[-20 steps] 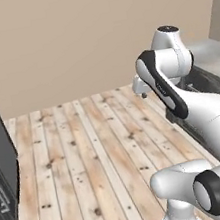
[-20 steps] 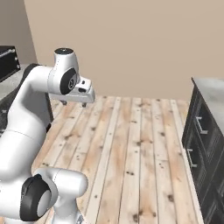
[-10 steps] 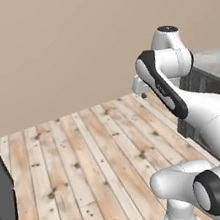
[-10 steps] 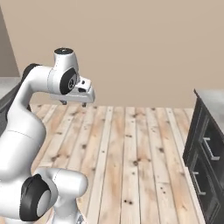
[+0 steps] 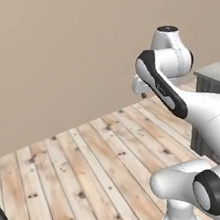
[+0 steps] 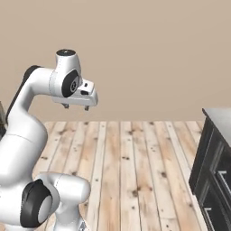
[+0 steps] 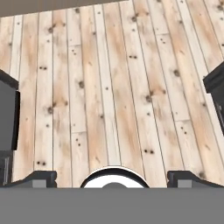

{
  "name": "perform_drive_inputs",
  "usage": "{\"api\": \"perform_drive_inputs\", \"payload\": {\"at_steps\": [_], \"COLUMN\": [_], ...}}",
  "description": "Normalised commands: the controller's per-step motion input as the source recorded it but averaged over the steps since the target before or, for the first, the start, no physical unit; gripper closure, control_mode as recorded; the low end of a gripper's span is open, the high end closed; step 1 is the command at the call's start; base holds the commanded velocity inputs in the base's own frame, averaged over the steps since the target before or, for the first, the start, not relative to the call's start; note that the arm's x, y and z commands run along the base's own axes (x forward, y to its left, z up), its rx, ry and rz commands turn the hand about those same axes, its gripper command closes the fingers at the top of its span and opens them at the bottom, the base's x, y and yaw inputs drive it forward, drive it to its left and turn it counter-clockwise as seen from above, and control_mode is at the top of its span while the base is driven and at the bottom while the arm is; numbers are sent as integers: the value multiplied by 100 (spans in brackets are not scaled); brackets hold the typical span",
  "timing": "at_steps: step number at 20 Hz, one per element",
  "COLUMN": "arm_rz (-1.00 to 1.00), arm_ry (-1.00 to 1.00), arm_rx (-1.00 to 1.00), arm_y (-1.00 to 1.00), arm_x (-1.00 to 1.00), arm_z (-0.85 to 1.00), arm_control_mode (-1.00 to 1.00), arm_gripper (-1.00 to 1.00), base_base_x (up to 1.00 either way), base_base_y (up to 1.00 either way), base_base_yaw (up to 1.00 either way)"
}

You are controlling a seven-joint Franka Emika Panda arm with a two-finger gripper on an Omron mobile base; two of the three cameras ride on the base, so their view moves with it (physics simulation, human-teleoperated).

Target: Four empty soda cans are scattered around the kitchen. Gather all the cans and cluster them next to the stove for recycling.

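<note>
The soda cans and the stove are out of view. My gripper (image 6: 76, 107) hangs high over the plank floor, held out in front of the arm's upper joint, with its jaws spread wide and nothing between them. In the hand view the gripper (image 7: 113, 177) looks straight down at bare floorboards, and its two dark fingertips (image 7: 37, 177) stand far apart at the bottom. From the left base view the hand (image 5: 141, 87) shows partly, behind the arm.
A dark cabinet (image 6: 216, 158) with a pale counter stands at the right, and also shows as the cabinet (image 5: 210, 77) behind the arm. Dark cabinet corners (image 7: 6, 113) flank the floor under the hand. A beige wall (image 6: 149, 54) closes the far side.
The whole picture has shifted in both base views, so the base has moved: the dark unit at the left has slid almost out of frame. The arm holds its pose, gripper still open.
</note>
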Motion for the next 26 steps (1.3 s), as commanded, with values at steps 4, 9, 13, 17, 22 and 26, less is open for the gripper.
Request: {"api": "perform_drive_inputs", "payload": {"at_steps": [4,9,13,17,22,26], "arm_rz": [0,0,0,0,0,0], "arm_ry": [0,0,0,0,0,0], "arm_rx": [0,0,0,0,0,0], "arm_y": [0,0,0,0,0,0], "arm_x": [0,0,0,0,0,0], "arm_z": [0,0,0,0,0,0], "arm_control_mode": [100,100,100,100,100,100], "arm_gripper": [-100,-100,-100,-100,-100,-100], "base_base_x": [65,55,49,48,53,64], "base_base_y": [1,19,35,37,36,39], "base_base_yaw": [-22,-30,-35,-33,-33,-30]}}
